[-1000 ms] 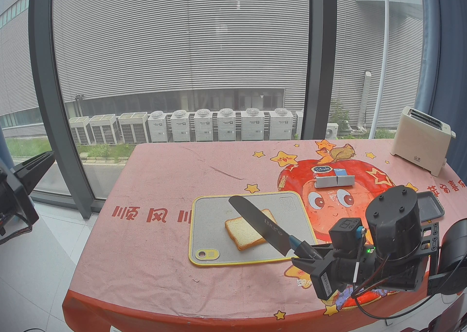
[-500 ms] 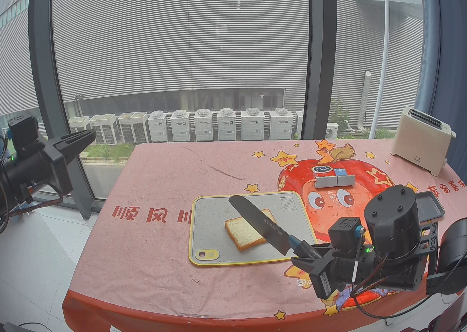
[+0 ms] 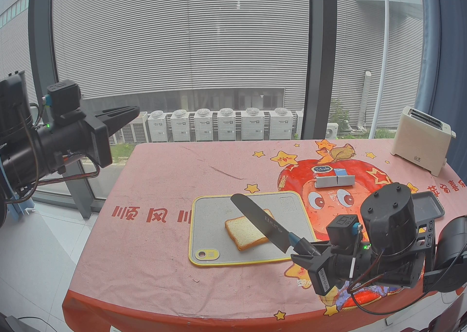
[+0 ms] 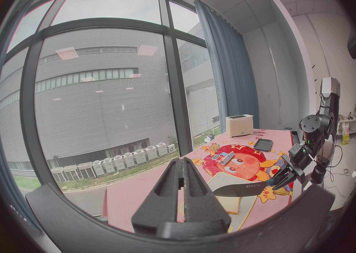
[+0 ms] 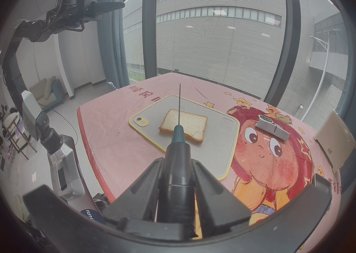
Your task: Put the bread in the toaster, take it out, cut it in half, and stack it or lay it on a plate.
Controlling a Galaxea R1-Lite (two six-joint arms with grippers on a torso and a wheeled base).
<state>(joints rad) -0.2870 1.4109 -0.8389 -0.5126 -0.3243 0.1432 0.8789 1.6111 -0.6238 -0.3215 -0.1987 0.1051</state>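
Observation:
A slice of bread [image 3: 244, 231] [image 5: 183, 125] lies flat on the grey cutting board [image 3: 209, 221] [image 5: 215, 150] with a yellow rim. My right gripper [image 3: 305, 253] [image 5: 178, 170] is shut on the handle of a knife [image 3: 260, 222] [image 5: 178, 109]. Its blade hangs in the air over the bread, pointing away toward the far left. My left gripper [image 3: 127, 114] [image 4: 181, 170] is shut and holds nothing, raised high off the table's left side. The cream toaster [image 3: 422, 139] [image 4: 239, 125] [image 5: 335, 140] stands at the far right corner. A dark plate [image 3: 430, 205] [image 4: 263, 144] lies near the right edge.
A small grey and blue block [image 3: 334, 179] [image 5: 273, 129] sits on the printed pink tablecloth [image 3: 160, 260] behind the board. A window wall runs behind the table.
My left arm has risen and swung in toward the table from the lower left. The right gripper with the knife has shifted only slightly.

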